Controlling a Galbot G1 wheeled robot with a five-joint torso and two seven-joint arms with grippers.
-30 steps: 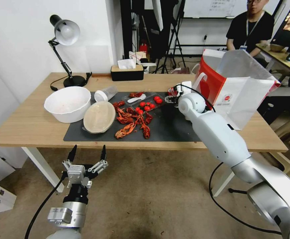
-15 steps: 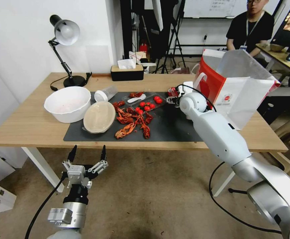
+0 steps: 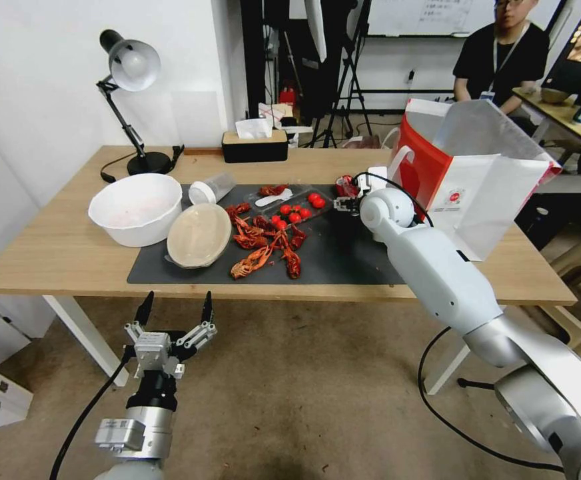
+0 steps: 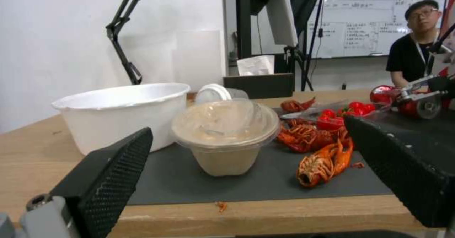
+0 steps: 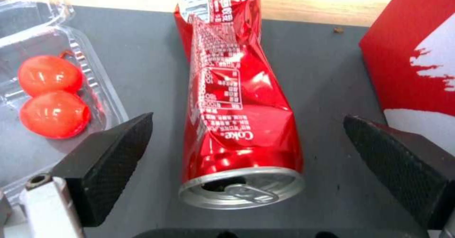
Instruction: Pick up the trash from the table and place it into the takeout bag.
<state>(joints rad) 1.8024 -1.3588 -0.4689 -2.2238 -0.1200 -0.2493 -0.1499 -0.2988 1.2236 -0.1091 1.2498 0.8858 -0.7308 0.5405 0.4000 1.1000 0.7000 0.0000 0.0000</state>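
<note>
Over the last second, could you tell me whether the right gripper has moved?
Yes, the right gripper has edged down toward the mat, around the crushed can.

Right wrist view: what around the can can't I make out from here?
- Can: underside hidden against the mat.
- Bag: cut off by the picture's edge; opening unseen.
- Tomato tray: cut off at the edge.
- Head view: right pincer partly hidden by its own wrist.

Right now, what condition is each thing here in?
soda can: crushed, lying on the mat, ungripped
right tool: open, straddling the can
left tool: open, in front of the table edge
takeout bag: upright, open
round container: lidded
white bowl: upright
clear cup: on its side
</note>
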